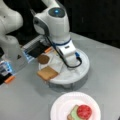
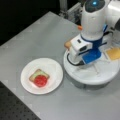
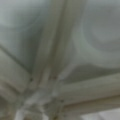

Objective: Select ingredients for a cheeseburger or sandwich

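Grey tabletop (image 1: 105, 60) fills both front views, with darkness behind it. My arm (image 1: 56, 22) is the biggest thing on it, white with a blue light on top, bent down over the round white tray (image 1: 83, 66), which is raised and split by low ribs into compartments. In the wrist view I see only those pale ribs (image 3: 53, 82) meeting close below the camera.

My gripper (image 2: 86, 63) hangs low over the middle of the tray, hidden under the wrist body in both front views, so I cannot tell whether its jaws are wide, narrow or holding anything.

Nearer a front view's bottom, apart from the tray, sits the white paper plate (image 1: 60, 107). On it lies the sandwich (image 1: 80, 113): a brown toast base, a pale green layer, and the red tomato disc (image 2: 40, 80) on top.

Still in the tray are a brown toast square (image 1: 47, 73) at its edge on a front view's left, the dark round patty (image 1: 43, 59) just beside it, and the yellow cheese square (image 2: 113, 53) in a compartment on a front view's right.
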